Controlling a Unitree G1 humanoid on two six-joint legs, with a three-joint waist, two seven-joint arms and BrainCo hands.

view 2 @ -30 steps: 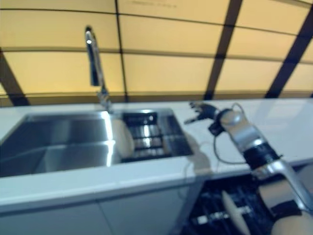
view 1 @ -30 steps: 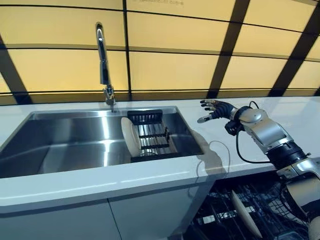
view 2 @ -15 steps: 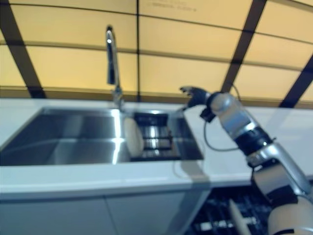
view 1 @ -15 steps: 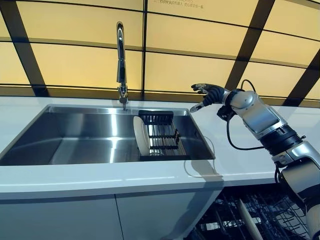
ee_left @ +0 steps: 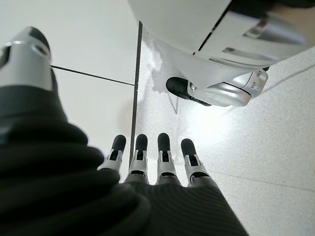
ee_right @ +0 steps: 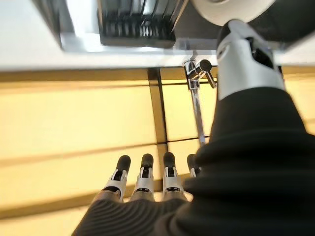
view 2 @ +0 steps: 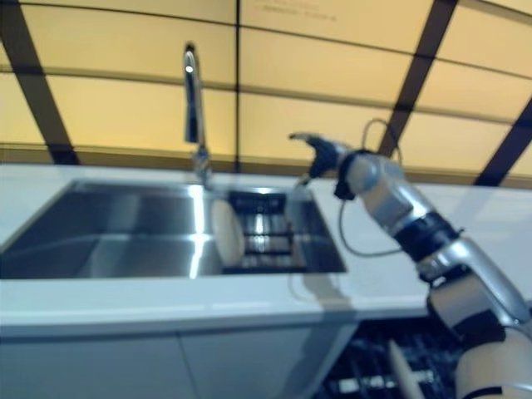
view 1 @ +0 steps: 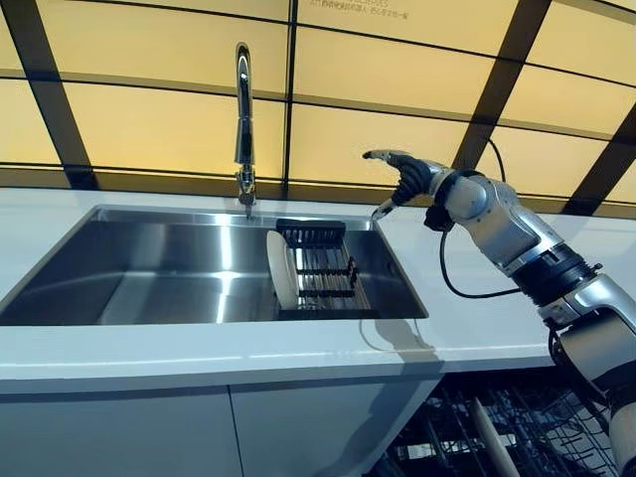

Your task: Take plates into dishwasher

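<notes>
Round white plate standing on edge in the black slotted rack, faces toward nine and three o'clock, inside the stainless steel sink, right hand raised at its two o'clock, well apart, fingers straight, empty, left hand over the floor, fingers straight.

Tap and rack crowd the plate.

Right arm stretched forward and raised, right hand held in the air, fingers straight and empty, left hand hanging down, fingers straight
</notes>
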